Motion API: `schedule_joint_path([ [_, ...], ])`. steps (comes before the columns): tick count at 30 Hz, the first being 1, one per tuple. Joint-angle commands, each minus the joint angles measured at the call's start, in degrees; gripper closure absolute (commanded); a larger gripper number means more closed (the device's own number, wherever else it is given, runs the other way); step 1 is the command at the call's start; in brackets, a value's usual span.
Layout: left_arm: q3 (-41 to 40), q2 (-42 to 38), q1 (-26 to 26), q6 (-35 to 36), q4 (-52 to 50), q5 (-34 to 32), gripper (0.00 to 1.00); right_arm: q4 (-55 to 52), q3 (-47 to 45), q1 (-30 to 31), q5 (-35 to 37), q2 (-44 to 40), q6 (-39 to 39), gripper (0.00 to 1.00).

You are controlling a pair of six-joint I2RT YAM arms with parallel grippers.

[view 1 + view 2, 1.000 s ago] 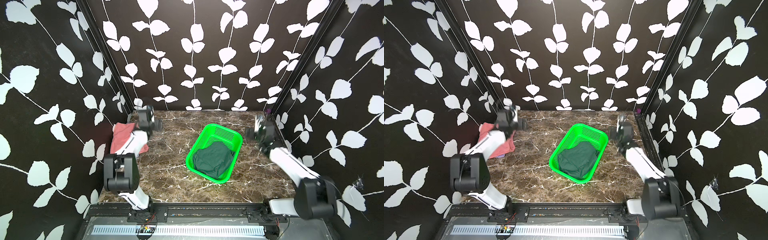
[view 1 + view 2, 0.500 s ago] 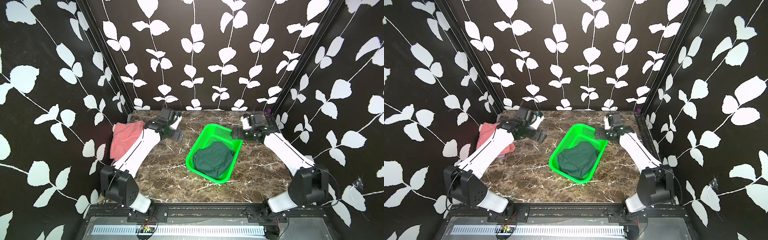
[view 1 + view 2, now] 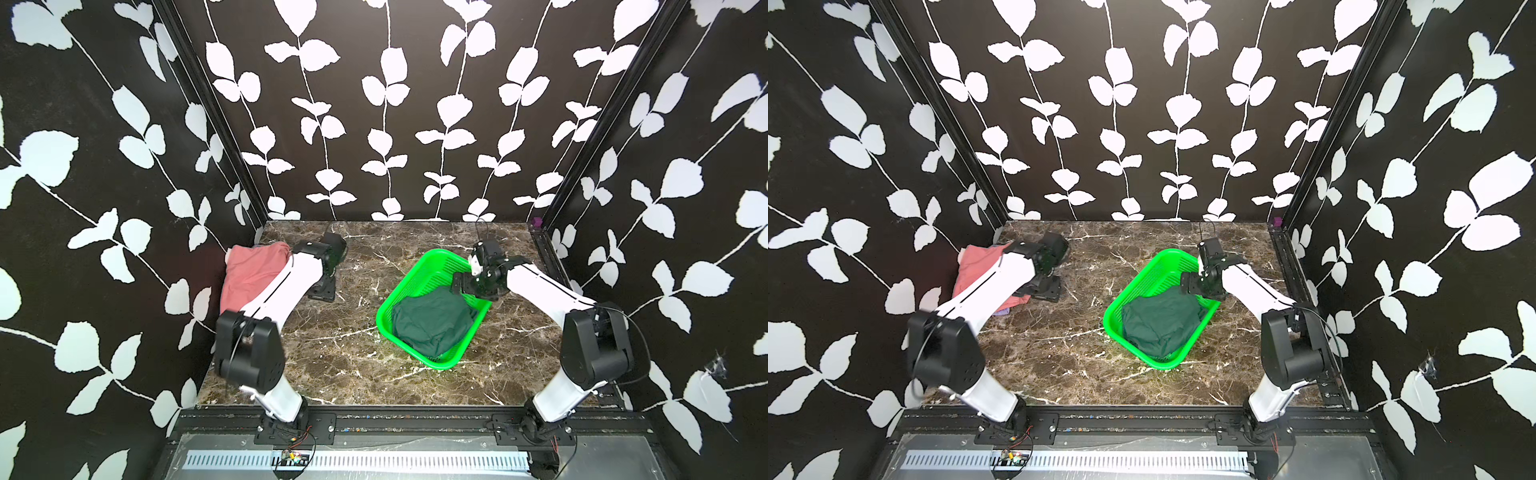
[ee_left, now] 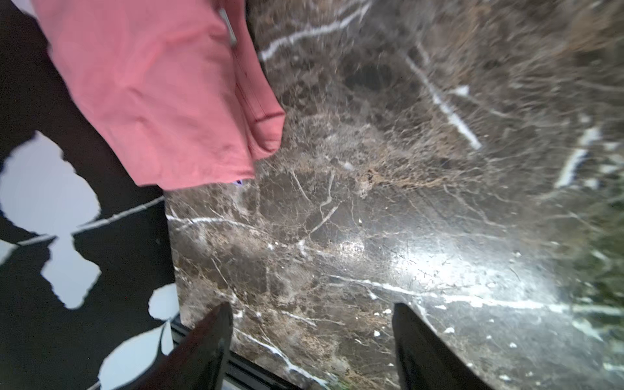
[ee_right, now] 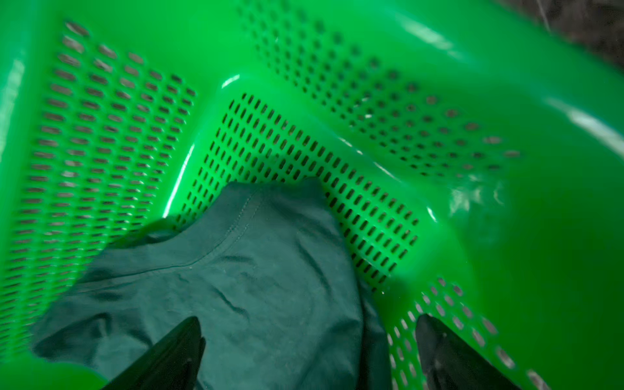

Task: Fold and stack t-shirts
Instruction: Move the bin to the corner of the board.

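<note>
One dark green t-shirt [image 3: 432, 328] lies crumpled in the near half of the green basket [image 3: 415, 276], whose far half is bare. The right pincer [image 5: 310, 324] hangs just above the cloth's far edge with jaws wide and nothing in them; in the wrist view one finger [image 5: 175, 351] is over the fabric and the other [image 5: 449, 354] over the perforated wall.

The step in hand looks like lifting this shirt out. To do it well, shift inward so both tips land on cloth, and pinch near the stitched seam [image 5: 236, 223], where a firm edge is on offer. Then rise straight until the hem clears the rim. The basket looks light and may drag along if a tip snags a slot.

At the table's [image 3: 353, 345] left edge, a salmon-pink t-shirt [image 3: 249, 274] lies folded against the wall, with a lavender sliver [image 3: 1004, 309] showing beneath it. The left pincer [image 4: 312, 309] sits just beside that pile over bare marble, moderately parted and empty, so it is free to help spread the green shirt on the open middle.
</note>
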Motion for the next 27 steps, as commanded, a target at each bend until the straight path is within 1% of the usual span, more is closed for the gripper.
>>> schedule_joint_path([
  [1, 0.7, 1.0, 0.0, -2.1, -1.6, 2.5, 0.20, -3.7, -0.2, 3.1, 9.6, -2.5, -1.6, 0.01],
  [3, 1.1, 1.2, 0.0, -1.3, 0.1, 4.8, 0.20, -8.4, 2.8, 6.0, 17.2, -3.4, -3.3, 0.01],
  [4, 1.6, 1.4, -0.1, -1.3, 0.3, 5.2, 0.20, -10.6, 4.2, 7.0, 19.9, -3.4, -3.1, 0.01],
  [5, 2.3, 1.8, -0.1, -1.1, 0.3, 5.5, 0.20, -11.0, 4.9, 7.2, 18.8, -5.4, -3.4, 0.01],
  [7, 3.9, 3.0, 0.0, -0.4, 0.6, 6.4, 0.19, -15.6, 8.3, 7.2, 17.8, -5.7, -2.2, 0.01],
  [9, 5.6, 4.7, 0.0, 0.5, 0.4, 7.6, 0.19, -19.8, 9.6, 7.4, 17.4, -6.3, -0.4, 0.01],
  [12, 8.1, 7.1, 0.0, 1.6, -0.6, 9.1, 0.20, -22.2, 6.6, 8.6, 20.8, -11.0, 4.8, 0.01],
  [14, 8.9, 7.6, -0.1, 2.0, -0.6, 9.5, 0.20, -25.2, 2.6, 8.6, 21.6, -13.8, 8.2, 0.01],
  [17, 9.1, 7.7, -0.1, 2.8, 0.4, 10.7, 0.23, -27.6, -3.7, 8.6, 22.8, -17.2, 12.9, 0.01],
  [20, 10.1, 8.6, -0.1, 4.0, 0.8, 11.7, 0.24, -22.5, -12.0, 8.6, 20.3, -20.6, 16.5, 0.02],
  [23, 13.0, 10.3, -0.1, 5.5, -1.1, 12.1, 0.25, -12.0, -19.2, 8.5, 16.8, -22.2, 18.2, 0.02],
  [25, 14.4, 11.1, -0.1, 6.5, -2.0, 12.2, 0.25, -5.0, -22.3, 8.3, 15.0, -21.6, 18.7, 0.04],
  [27, 15.3, 11.4, -0.1, 7.1, -2.3, 12.2, 0.25, -0.3, -22.6, 7.8, 13.5, -19.4, 18.0, 0.08],
])
